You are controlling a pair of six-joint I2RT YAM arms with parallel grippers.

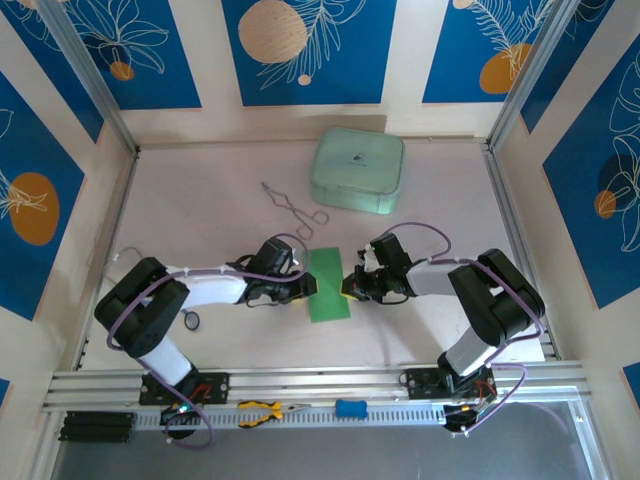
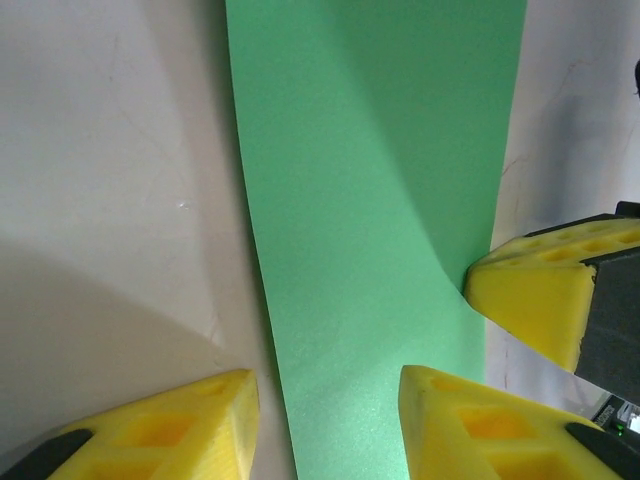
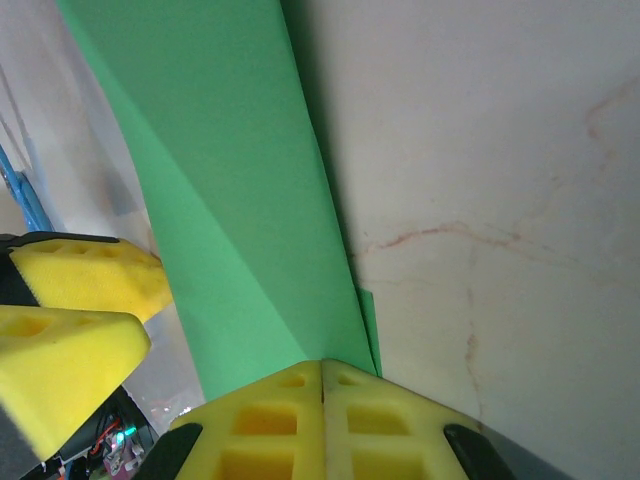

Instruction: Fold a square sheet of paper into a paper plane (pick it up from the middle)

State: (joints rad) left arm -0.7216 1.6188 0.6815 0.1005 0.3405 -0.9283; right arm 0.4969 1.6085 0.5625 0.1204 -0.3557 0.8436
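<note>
The green sheet of paper (image 1: 330, 286) lies on the table between the two arms, folded into a narrow strip with a diagonal crease (image 3: 230, 240). My left gripper (image 1: 309, 288) is at its left edge. In the left wrist view this gripper (image 2: 328, 385) stands open, one finger over bare table and the other over the paper (image 2: 370, 200). My right gripper (image 1: 351, 287) is at the right edge, its fingers pressed together (image 3: 322, 366) on the paper's edge, which curls up slightly toward them. A thin lower layer (image 3: 371, 330) peeks out beside the fold.
A pale mint-green rounded case (image 1: 357, 171) sits at the back, with thin metal tongs (image 1: 293, 208) left of it. Yellow-handled pliers (image 1: 264, 410) and a small blue item (image 1: 350, 408) rest on the front rail. A small ring (image 1: 190, 321) lies near the left arm.
</note>
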